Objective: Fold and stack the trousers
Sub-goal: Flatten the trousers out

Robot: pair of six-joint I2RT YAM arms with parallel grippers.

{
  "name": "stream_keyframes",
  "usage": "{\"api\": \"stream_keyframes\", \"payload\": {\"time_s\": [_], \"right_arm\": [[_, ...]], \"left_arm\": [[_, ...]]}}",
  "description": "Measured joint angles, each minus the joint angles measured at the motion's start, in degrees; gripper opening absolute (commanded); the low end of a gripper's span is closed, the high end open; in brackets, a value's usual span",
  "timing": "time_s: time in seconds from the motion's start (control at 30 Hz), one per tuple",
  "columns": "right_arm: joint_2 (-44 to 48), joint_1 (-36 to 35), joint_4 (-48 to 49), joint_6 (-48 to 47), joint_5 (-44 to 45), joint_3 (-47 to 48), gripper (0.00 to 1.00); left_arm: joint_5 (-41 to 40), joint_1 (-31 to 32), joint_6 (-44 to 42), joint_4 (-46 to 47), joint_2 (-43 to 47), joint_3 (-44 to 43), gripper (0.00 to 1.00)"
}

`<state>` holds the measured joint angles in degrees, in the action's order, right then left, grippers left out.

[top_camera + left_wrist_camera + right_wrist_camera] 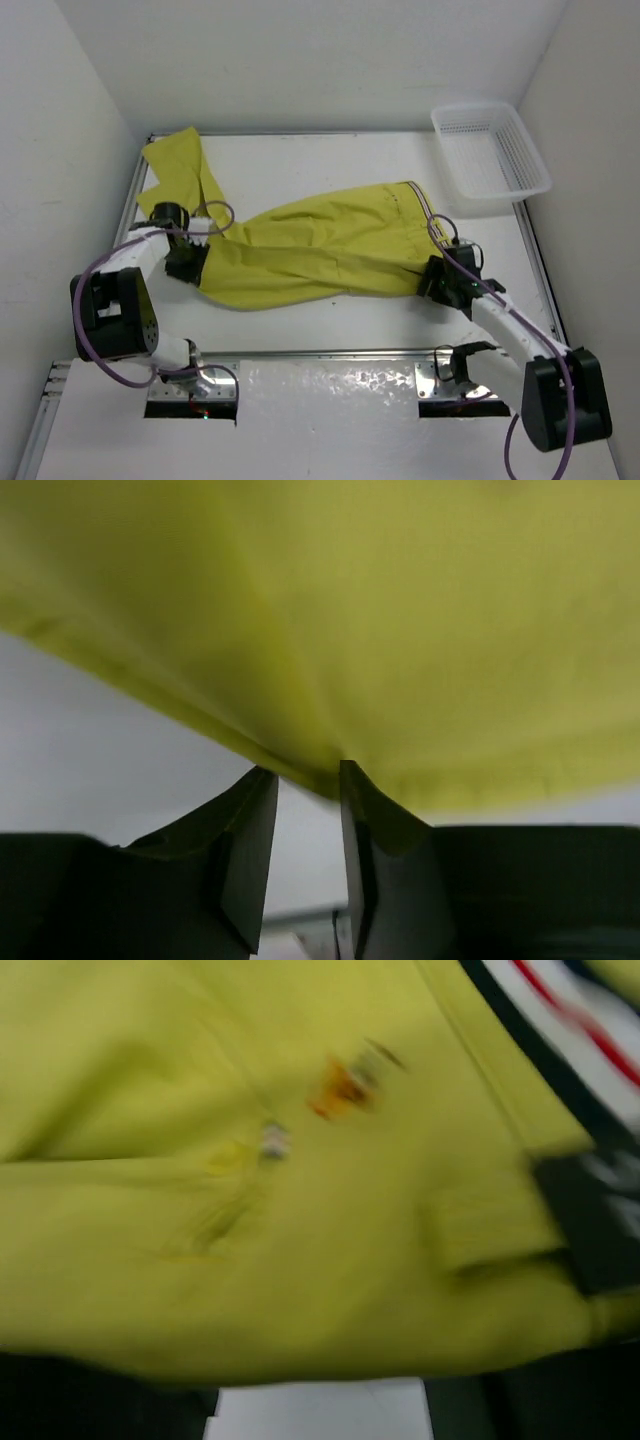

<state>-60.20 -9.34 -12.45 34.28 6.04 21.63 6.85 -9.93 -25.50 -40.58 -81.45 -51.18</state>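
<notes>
Well, your trousers (320, 250) lie spread across the table (330, 325); the left gripper (309, 778) stands narrowly parted at a cloth edge; blurred cloth buries the right gripper (438, 280), so you cannot tell its grip

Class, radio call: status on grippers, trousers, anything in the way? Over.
Left gripper slightly open at a trousers fold. Right gripper at waistband, jaws unseen. Trousers lying spread out, unstacked. Basket off aside, nothing blocking.

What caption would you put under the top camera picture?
Yellow trousers lie across the table between the left arm and right arm, basket at back right.
</notes>
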Motion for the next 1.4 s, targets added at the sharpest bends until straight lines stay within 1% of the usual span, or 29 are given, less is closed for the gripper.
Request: {"api": "stream_keyframes", "payload": {"time_s": [0.03, 0.07, 0.1, 0.13, 0.17, 0.27, 0.33, 0.4, 0.47, 0.5, 0.53, 0.57, 0.6, 0.67, 0.7, 0.8, 0.83, 0.9, 0.93, 0.97, 1.1, 1.2, 1.33, 1.37, 1.4], "right_arm": [[1.7, 0.4, -3.2, 1.5, 1.5, -2.3, 0.75], [3.5, 0.9, -6.0, 2.8, 2.7, -3.0, 0.76], [5.4, 1.5, -8.0, 3.9, 4.3, -2.9, 0.77], [6.6, 2.2, -9.0, 4.7, 5.3, -2.1, 0.77], [7.4, 2.9, -10.5, 5.6, 6.3, -0.5, 0.76], [8.5, 4.4, -13.6, 7.5, 9.0, 6.7, 0.74], [9.6, 4.7, -14.6, 8.3, 10.2, 10.6, 0.73], [12.0, 4.7, -15.8, 9.7, 11.5, 13.3, 0.75], [15.1, 4.7, -17.3, 11.3, 13.1, 14.3, 0.81], [17.1, 4.7, -17.9, 12.2, 14.2, 14.2, 0.89], [17.9, 4.7, -18.2, 12.5, 14.8, 14.2, 0.95], [19.3, 4.7, -18.5, 13.9, 16.2, 14.0, 0.99], [19.6, 4.7, -18.6, 14.5, 16.8, 14.0, 0.99], [17.2, 4.9, -18.7, 15.3, 16.9, 14.8, 0.99], [13.9, 4.9, -19.0, 15.7, 16.2, 15.9, 0.99], [2.7, 4.9, -20.3, 16.0, 13.6, 20.6, 0.99], [-1.5, 4.9, -20.7, 16.1, 12.9, 22.0, 0.99], [-5.5, 4.9, -20.7, 16.6, 12.3, 22.2, 0.99], [-6.3, 5.1, -20.7, 17.0, 12.1, 21.7, 0.99], [-6.4, 5.4, -20.4, 17.4, 12.0, 20.9, 0.99], [-7.1, 6.7, -18.8, 18.3, 11.8, 19.7, 0.99], [-9.9, 7.4, -17.2, 17.9, 11.6, 20.0, 0.99], [-13.3, 8.1, -15.6, 17.5, 9.8, 20.0, 0.99], [-14.1, 8.2, -15.2, 17.4, 9.5, 20.0, 0.97], [-14.5, 8.2, -14.7, 17.3, 8.9, 20.0, 0.95]], "left_arm": [[-0.5, -0.1, -1.9, -1.7, -0.3, 2.9, 0.36], [-0.9, -0.3, -3.8, -4.3, -0.4, 5.2, 0.43], [-1.0, -0.3, -5.6, -6.6, -0.4, 6.0, 0.58], [-0.7, -0.4, -7.3, -8.5, -0.3, 6.0, 0.62], [-0.1, -0.5, -8.3, -10.0, 0.0, 5.4, 0.68], [2.0, -1.4, -10.5, -14.9, 1.4, -0.5, 0.69], [3.6, -3.3, -10.7, -15.9, 2.1, -6.9, 0.7], [5.1, -6.3, -10.1, -15.3, 2.1, -12.8, 0.7], [6.3, -9.9, -8.1, -14.0, 1.9, -17.9, 0.72], [6.4, -11.6, -6.3, -12.9, 1.5, -20.1, 0.72], [6.3, -12.7, -4.7, -11.5, 0.8, -21.6, 0.72], [6.0, -13.9, -2.6, -10.5, -0.5, -23.6, 0.72], [5.8, -14.5, -0.9, -9.7, -2.3, -25.6, 0.74], [6.5, -14.8, 2.8, -8.3, -8.7, -31.7, 0.77], [6.9, -14.7, 4.5, -7.4, -12.6, -34.9, 0.77], [7.0, -14.1, 7.5, -4.6, -22.1, -41.7, 0.86], [7.1, -13.9, 7.8, -4.2, -24.7, -43.0, 0.93], [7.3, -13.3, 7.8, -4.1, -27.7, -43.8, 0.97], [7.5, -12.8, 7.8, -4.2, -28.9, -43.8, 0.99], [7.7, -12.2, 7.8, -4.2, -29.7, -43.8, 1.0], [9.3, -9.4, 7.8, -4.2, -32.9, -46.1, 1.0], [10.1, -7.5, 7.7, -3.4, -35.6, -48.8, 1.0], [10.2, -5.8, 7.0, -2.9, -38.0, -48.6, 1.0], [10.2, -5.5, 6.7, -2.6, -38.4, -48.0, 0.98], [10.1, -5.3, 6.5, -2.4, -38.7, -47.2, 0.9]]}}
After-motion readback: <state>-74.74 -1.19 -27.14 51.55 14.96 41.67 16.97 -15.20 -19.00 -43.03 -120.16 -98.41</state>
